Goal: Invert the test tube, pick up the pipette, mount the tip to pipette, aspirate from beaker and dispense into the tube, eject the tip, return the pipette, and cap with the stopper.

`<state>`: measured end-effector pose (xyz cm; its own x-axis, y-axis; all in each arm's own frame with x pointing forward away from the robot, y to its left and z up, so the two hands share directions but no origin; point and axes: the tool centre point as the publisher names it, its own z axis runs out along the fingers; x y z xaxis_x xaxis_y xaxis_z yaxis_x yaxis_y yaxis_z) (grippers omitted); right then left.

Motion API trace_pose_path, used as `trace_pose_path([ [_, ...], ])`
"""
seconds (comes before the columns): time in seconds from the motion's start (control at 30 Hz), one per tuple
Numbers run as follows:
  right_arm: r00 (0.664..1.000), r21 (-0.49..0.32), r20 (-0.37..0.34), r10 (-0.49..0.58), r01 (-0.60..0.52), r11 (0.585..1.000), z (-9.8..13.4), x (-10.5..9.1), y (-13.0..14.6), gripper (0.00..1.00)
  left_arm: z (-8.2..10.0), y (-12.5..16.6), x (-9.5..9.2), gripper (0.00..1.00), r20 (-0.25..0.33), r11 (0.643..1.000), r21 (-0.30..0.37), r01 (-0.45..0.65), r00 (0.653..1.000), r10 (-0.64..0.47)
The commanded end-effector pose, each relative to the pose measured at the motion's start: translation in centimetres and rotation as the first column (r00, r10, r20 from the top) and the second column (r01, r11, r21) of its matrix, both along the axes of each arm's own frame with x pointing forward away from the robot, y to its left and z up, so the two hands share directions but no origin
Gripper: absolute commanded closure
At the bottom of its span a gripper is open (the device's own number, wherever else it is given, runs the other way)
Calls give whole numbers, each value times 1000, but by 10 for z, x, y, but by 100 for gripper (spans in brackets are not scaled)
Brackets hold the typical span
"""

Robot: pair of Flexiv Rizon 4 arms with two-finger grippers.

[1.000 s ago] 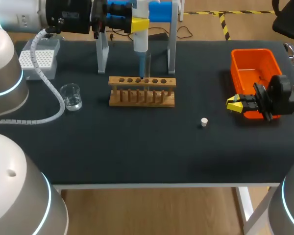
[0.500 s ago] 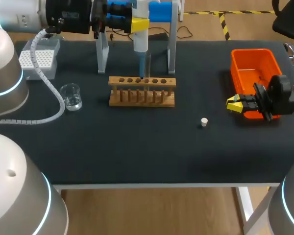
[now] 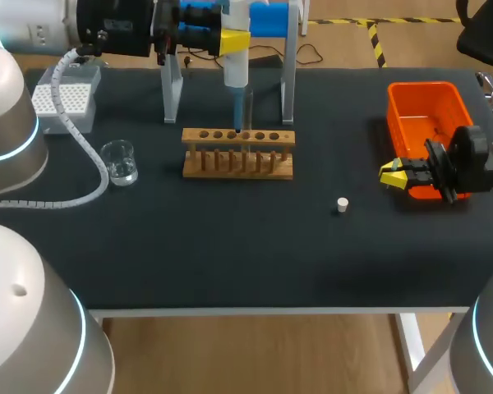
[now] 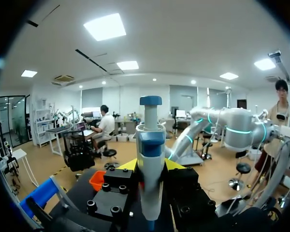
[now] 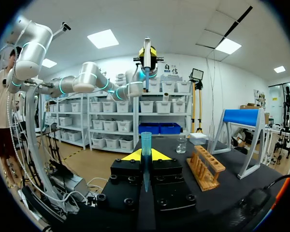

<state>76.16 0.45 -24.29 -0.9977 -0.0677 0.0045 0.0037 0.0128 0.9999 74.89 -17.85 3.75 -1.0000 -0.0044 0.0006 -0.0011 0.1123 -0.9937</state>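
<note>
Setting: laboratory bench worked by robot arms.
Surface: table under a dark mat.
Glassware: small clear beaker; test tube upright in a wooden rack with a row of holes.
Liquid handling: blue-and-white pipette; white tip box; pipette stand behind the rack.
Sundries: small white stopper; orange bin.
Machinery: left arm and right arm, white-cased with lit rings.

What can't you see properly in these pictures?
- Tube: head view, clear and tiny beside the pipette; whether liquid is inside cannot be told.
- Pipette's lower end: left wrist view, cut off by the picture's rim.
- Stopper: head view, too small for detail.
</note>
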Motion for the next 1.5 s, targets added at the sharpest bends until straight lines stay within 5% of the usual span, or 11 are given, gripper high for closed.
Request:
trace_pose_path([
  [0.03,1000,-1,0,6,-6,1000,0,0,7,100,1,1,0,100,-1,1000,2,1,1000,-1],
  [1.23,999,-17,-24,-42,42,999,9,1,131,100,1,1,0,100,-1,1000,2,1,1000,-1],
  [1.5,999,-17,-24,-42,42,999,9,1,131,100,1,1,0,100,-1,1000,2,1,1000,-1],
])
